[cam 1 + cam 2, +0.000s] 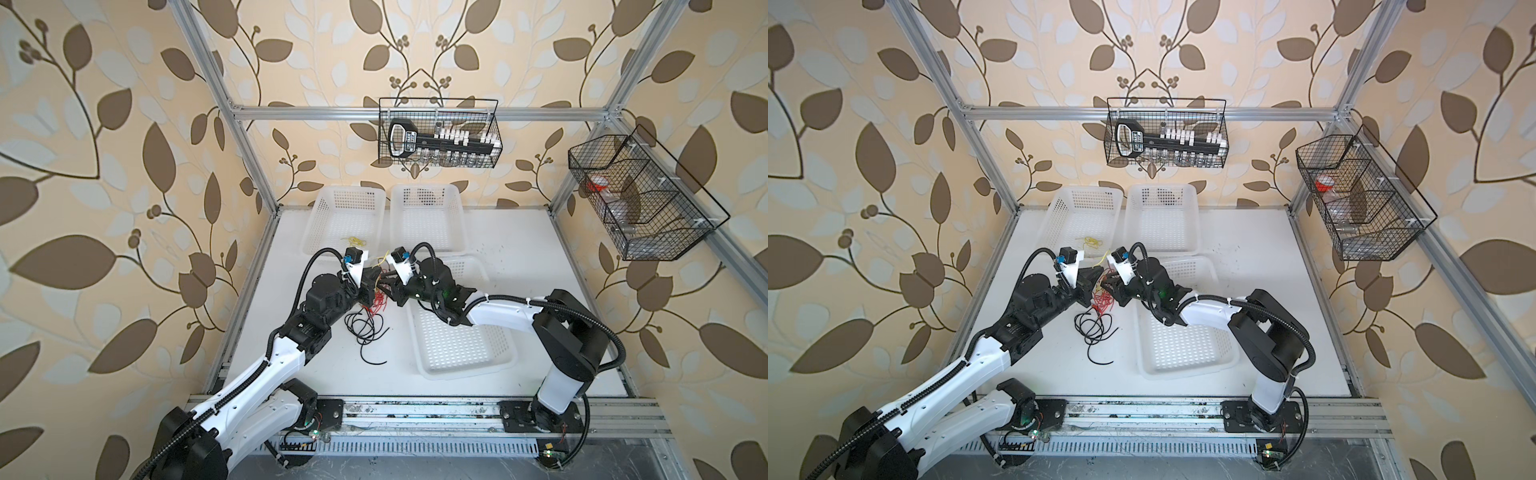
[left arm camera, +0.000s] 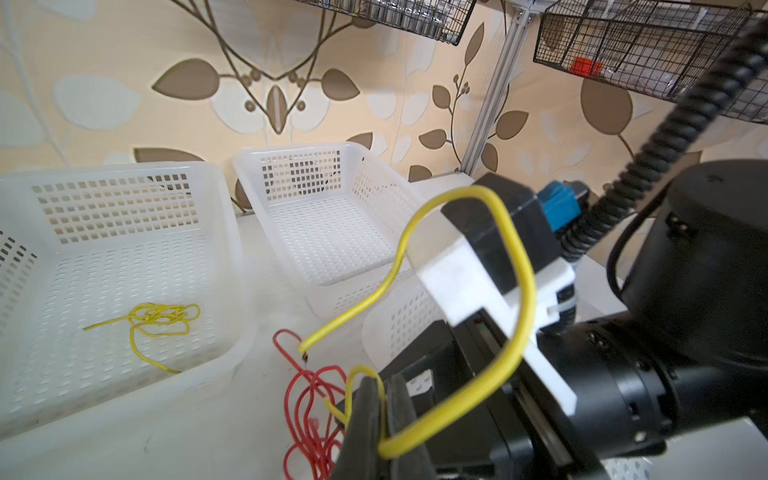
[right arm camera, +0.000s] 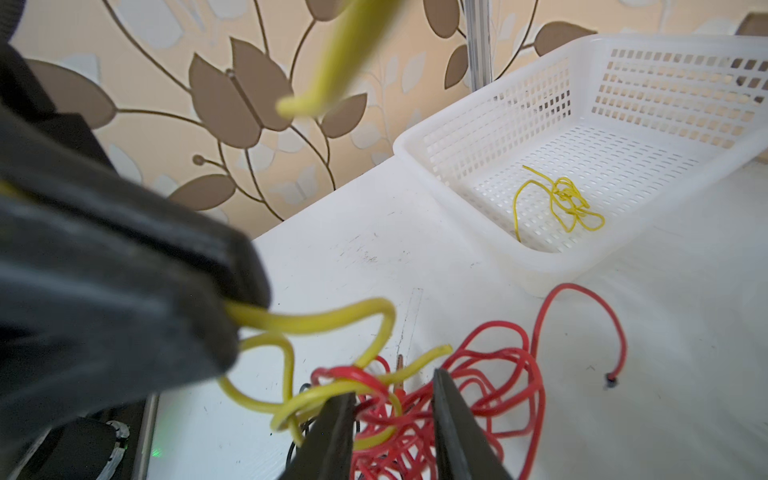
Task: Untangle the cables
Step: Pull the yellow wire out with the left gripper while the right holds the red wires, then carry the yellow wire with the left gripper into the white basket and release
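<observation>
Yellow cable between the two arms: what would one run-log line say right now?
left jaws: shut on yellow cable | right jaws: open around red cables | black cable: loose on table

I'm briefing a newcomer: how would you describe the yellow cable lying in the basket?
Along the table's back edge, find the left basket of the white pair. On its floor lies a small bunched yellow cable, alone, unlike the other yellow cable clamped in the left gripper near the red cable.
</observation>
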### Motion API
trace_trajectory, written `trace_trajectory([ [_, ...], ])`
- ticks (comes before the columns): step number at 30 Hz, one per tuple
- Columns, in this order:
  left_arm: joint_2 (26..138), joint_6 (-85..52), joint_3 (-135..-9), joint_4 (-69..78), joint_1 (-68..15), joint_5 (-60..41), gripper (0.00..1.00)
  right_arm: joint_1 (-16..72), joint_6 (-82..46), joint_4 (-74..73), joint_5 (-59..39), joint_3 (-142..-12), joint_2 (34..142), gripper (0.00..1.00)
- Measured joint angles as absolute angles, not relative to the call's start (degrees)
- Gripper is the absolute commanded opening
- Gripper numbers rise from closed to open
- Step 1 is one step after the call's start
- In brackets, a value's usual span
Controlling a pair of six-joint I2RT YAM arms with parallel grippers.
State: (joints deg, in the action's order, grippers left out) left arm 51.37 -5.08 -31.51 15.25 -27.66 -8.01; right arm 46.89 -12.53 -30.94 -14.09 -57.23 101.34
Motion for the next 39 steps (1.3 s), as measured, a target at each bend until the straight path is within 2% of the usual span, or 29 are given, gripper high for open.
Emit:
trace_trajectory([
  [6, 51.4, -6.5, -31.5, 15.1, -27.7, -6.6, 0.00, 47.6, -13.2, -31.1, -12.9, -57.3, 101.4, 0.01],
  [14, 49.6, -7.6, -31.5, 12.2, -27.7, 1.7, 0.00, 47.5, -13.3, -32.2, -10.3, -55.9, 101.2, 0.00],
  [28, 48.4, -7.9, -33.9, 3.0, -27.5, 23.2, 0.00, 47.7, -13.3, -34.9, -7.9, -51.0, 98.3, 0.00],
  [34, 48.2, -8.4, -38.8, 0.5, -21.5, 31.8, 0.00, 47.5, -13.3, -34.9, -7.2, -49.4, 97.9, 0.00],
  [39, 48.0, -10.0, -42.3, -0.5, -17.5, 35.3, 0.00, 47.5, -13.3, -34.0, -7.2, -48.7, 97.9, 0.00],
])
